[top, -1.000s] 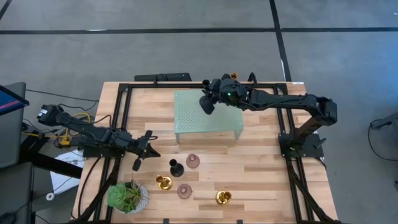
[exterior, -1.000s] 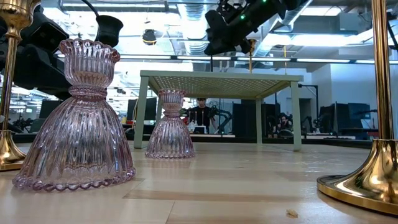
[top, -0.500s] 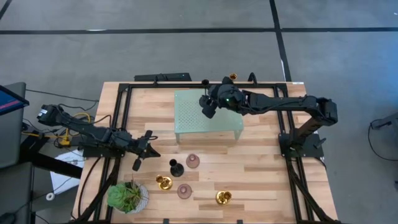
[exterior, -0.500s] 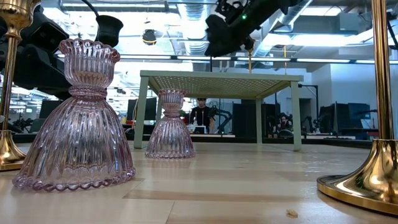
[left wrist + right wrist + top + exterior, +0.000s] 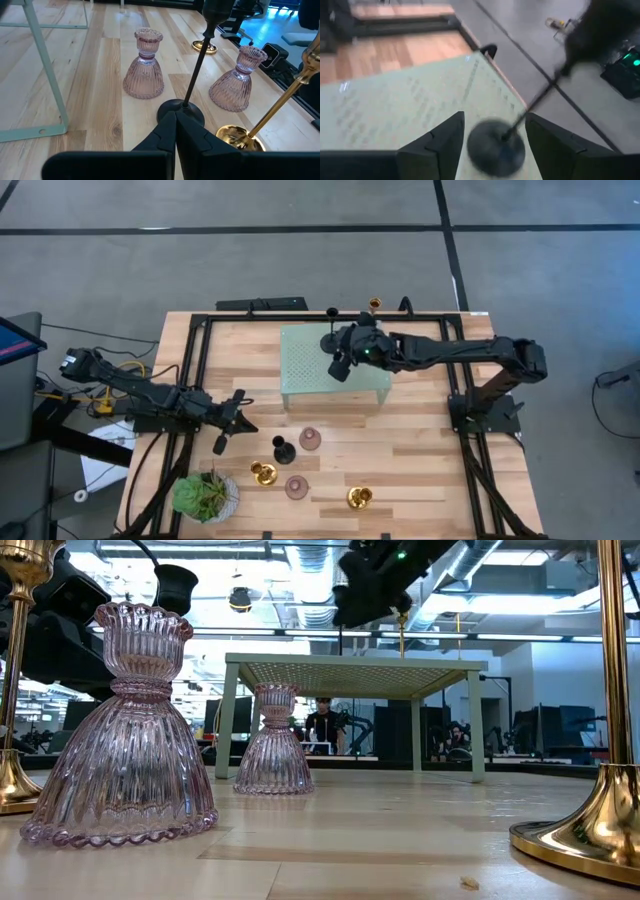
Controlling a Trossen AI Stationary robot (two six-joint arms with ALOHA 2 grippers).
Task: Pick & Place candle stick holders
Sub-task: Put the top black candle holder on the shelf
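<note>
My right gripper [image 5: 340, 367], fingers spread, hangs above the platform [image 5: 310, 375]. A black holder [image 5: 496, 146] stands on the platform between my fingers. My left gripper [image 5: 232, 423], clenched, waits left of the platform.

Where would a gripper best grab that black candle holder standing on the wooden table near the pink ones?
Likely by its slim stem. The black candle holder stands upright on a round base lying flat on the table, with a wider cup on top, so the thin stem fits between fingers. Coming level from the left gripper side looks clearest; the two pink holders stand beyond it.
</note>
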